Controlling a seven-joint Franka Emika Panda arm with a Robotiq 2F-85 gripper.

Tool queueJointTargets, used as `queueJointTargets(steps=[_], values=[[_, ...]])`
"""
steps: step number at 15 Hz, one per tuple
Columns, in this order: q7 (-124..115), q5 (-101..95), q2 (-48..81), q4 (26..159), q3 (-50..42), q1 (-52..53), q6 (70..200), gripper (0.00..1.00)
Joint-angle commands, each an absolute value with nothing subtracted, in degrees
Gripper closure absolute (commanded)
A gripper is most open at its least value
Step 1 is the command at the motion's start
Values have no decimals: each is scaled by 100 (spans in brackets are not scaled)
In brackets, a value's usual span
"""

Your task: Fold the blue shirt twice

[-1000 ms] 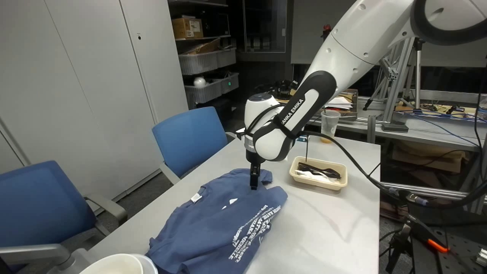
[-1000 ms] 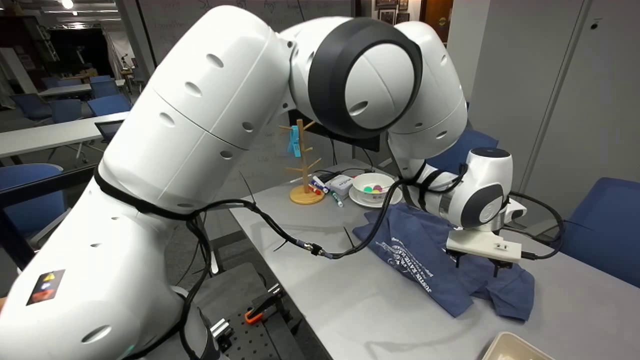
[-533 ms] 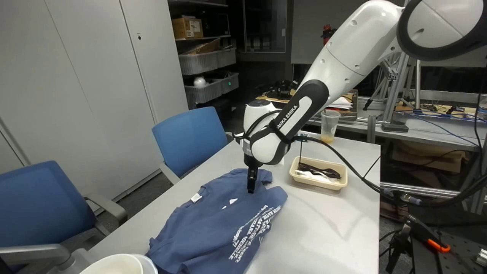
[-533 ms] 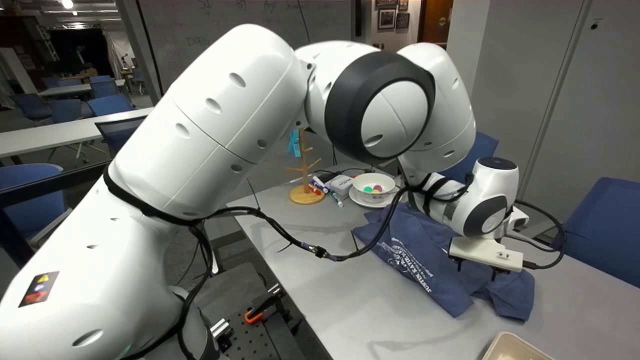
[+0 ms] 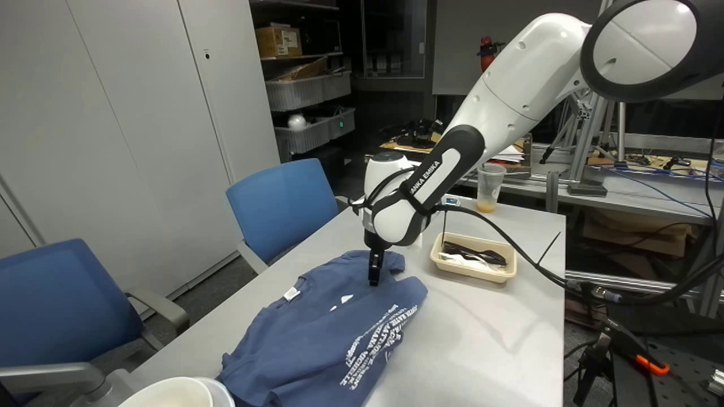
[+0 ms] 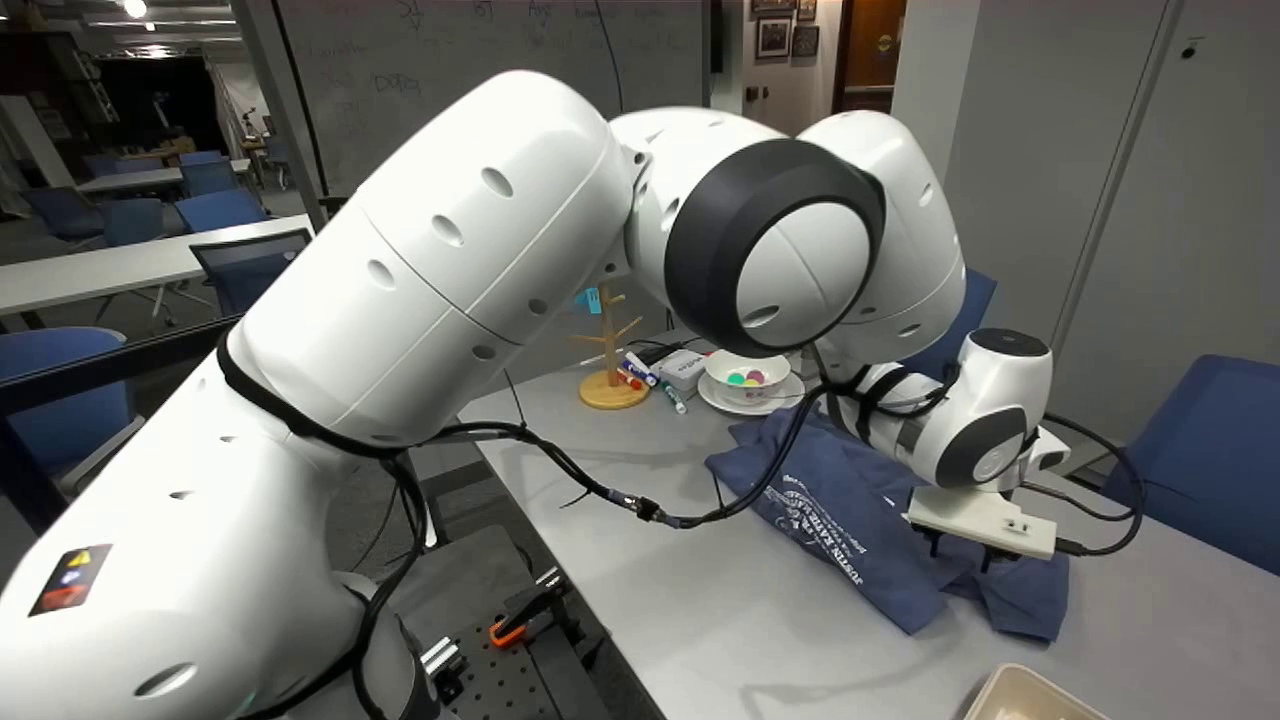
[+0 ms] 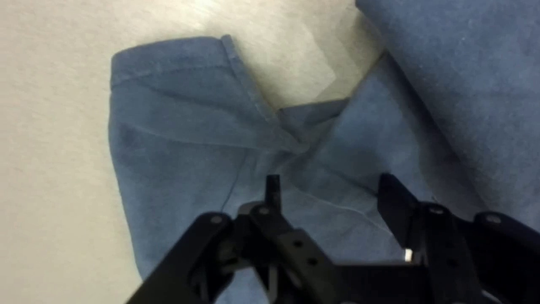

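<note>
Jaws stand apart with blue cloth showing in the gap; the gripper [image 7: 329, 185] points down over one end of the blue shirt [image 5: 319, 333] and nothing looks pinched, though whether it touches the fabric I cannot tell. The shirt lies rumpled on the table [image 5: 452, 350], one sleeve [image 7: 177, 105] sticking out and a larger layer of cloth lapping over near it. My judgement is that the job is at an early stage: that overlap may be the start of a fold or only a loose crease, no squared-off fold is plain, and one fold at least, perhaps both, seems left to make.

White print [image 6: 822, 530] on the shirt reads "JUSTIN KATIE" in an exterior view; the smaller lines I cannot make out. A white tag [image 5: 291, 294] at its edge shows no legible words. Further out, a food tray [image 5: 468, 272] near the sleeve and a bowl [image 6: 745, 360] near the opposite end carry nothing I can read. Lettering on the arm [image 5: 498, 102] gives "ANKA EMIKA", the start hidden by a black strap [image 5: 416, 199]. Handwriting on the whiteboard [image 6: 450, 50] is too faint to read surely.
</note>
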State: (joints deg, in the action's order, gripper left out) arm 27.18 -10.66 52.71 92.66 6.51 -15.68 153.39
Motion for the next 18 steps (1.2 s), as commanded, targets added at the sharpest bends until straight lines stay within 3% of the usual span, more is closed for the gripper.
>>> queueJointTargets(steps=[1,5,13,18], values=[[2926,-892,5352,9045,729,-1616,15202,69],[2905,-900,5273,9082,715,-1606,15203,99],[2839,-961,5158,9118,629,-1527,15211,100],[2388,-1239,4810,9143,103,-1093,15518,100]])
